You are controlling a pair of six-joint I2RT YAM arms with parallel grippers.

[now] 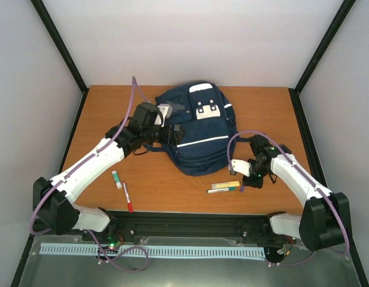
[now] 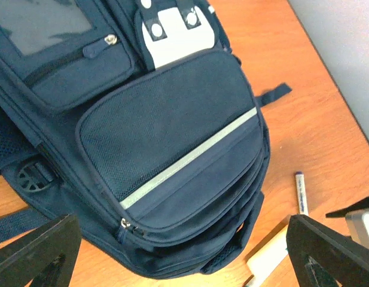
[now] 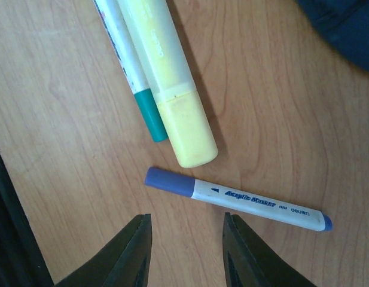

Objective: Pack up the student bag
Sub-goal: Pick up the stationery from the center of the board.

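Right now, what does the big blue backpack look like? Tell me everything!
The student bag is navy fabric and lies flat, front up, at the far middle of the wooden table. It has a mesh front pocket, a white reflective stripe, a white patch with snaps, and dark straps. The front zippers look closed.

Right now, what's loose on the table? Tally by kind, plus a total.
Student bag: 1
Yellow highlighter: 1
Pens and markers: 4 (blue-capped marker, teal-capped marker, green-capped marker, red pen)
Total: 6
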